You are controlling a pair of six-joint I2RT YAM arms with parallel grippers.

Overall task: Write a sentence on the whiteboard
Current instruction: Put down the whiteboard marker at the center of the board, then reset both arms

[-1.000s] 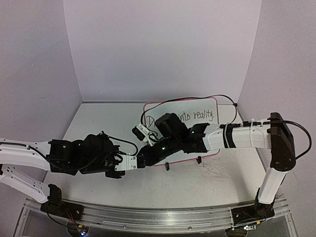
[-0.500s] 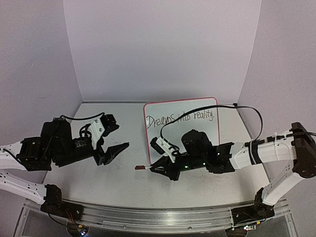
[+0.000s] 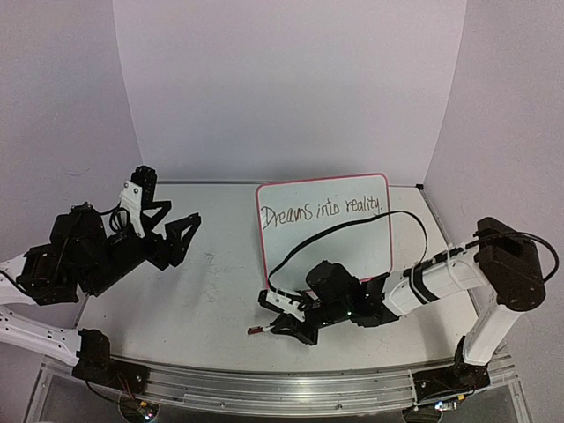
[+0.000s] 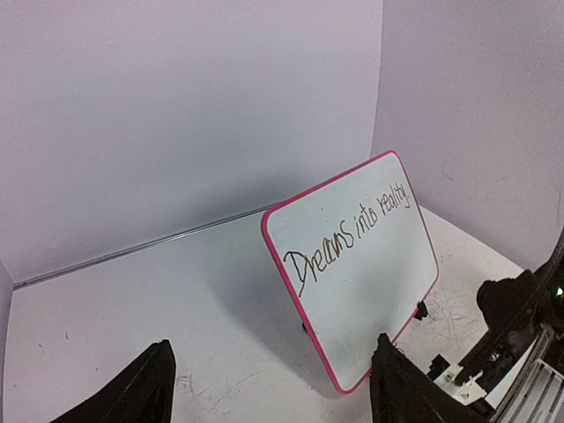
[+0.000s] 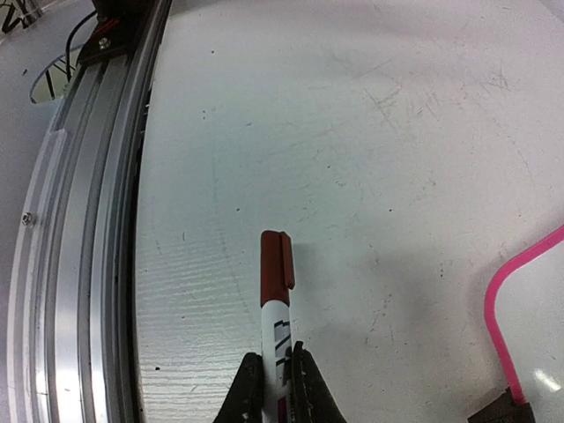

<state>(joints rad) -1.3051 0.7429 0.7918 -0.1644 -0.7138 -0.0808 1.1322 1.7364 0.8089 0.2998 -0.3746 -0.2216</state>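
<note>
— Pink-red frame, glossy white face: the whiteboard [image 3: 330,251] stands propped at the back centre of the worktop [image 3: 194,291], tilted, on small black feet [image 4: 421,309]. The sentence [image 3: 322,210] runs along its top: "Dreams into reality." Reads complete to me.
— Agreed. Where is the marker [image 5: 276,326]?
— In the right gripper [image 3: 282,325], pinched near the rear of the barrel, jaws narrow around it. The dark red cap [image 5: 276,260] is on. It sits low over the worktop in front of the board, between the board's near corner and the front rail [image 5: 84,229].
— Touching the surface?
— Cannot tell from the wrist view. It is close, with its shadow right beside it.
— Left gripper [image 3: 166,203]?
— Spread wide, holding nothing, up on the left side, well apart from the board. Its camera faces the writing.
— Step in hand, as I judge it: set the capped marker down.
— Notes for doing it well: bring the barrel flat and level before letting go, so it does not land cap-first and roll. Release on bare worktop, apart from the feet and not against the rail. Open slowly, then draw back along the barrel so the fingers [image 5: 249,392] do not drag it.
— Risk?
— A round barrel may roll toward the front edge. The cable [image 3: 352,225] looping over the right arm hangs near the board, so retreat low and away from the frame.
</note>
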